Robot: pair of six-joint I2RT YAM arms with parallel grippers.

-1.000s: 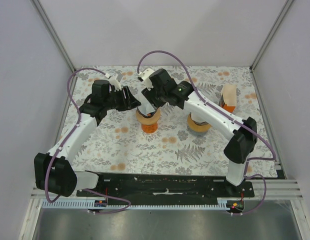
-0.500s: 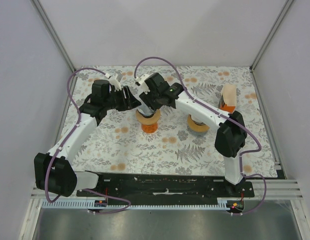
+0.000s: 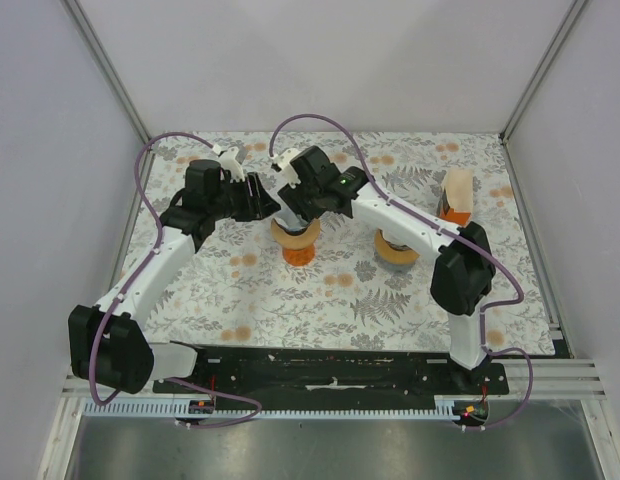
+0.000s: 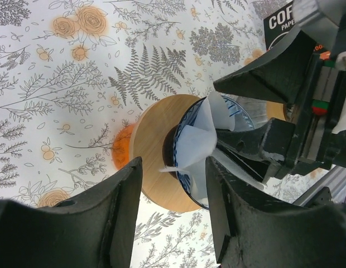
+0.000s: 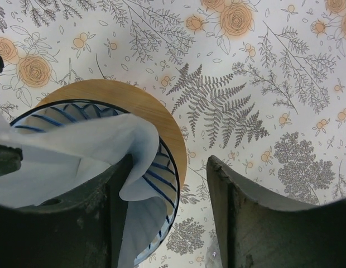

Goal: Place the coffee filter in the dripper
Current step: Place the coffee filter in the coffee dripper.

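Late stage of seating the filter (image 5: 78, 151) in the dripper (image 5: 156, 190). Seen from above, both arms converging on the dripper near the middle of the patterned table (image 3: 320, 300), left gripper (image 4: 172, 167) from one side, right gripper (image 5: 168, 164) from the other. Filter already partly inside the striped cone, but crumpled and folded over, one flap sagging against the striped wall and a pointed corner jutting out sideways between the left gripper's fingers. Left jaws apart, flanking that corner without pinching it. Right jaws likewise spread, one finger apparently reaching down into the cone beside the paper, the other outside the wooden collar (image 5: 134, 100); nothing clamped. Dripper upright on its collar and orange base (image 4: 121, 153). Judged well past halfway: paper delivered to the cone, not yet opened out or pressed flat against the wall. Left to do, by this reading: tucking in the loose corner, spreading the folds, withdrawing both grippers.
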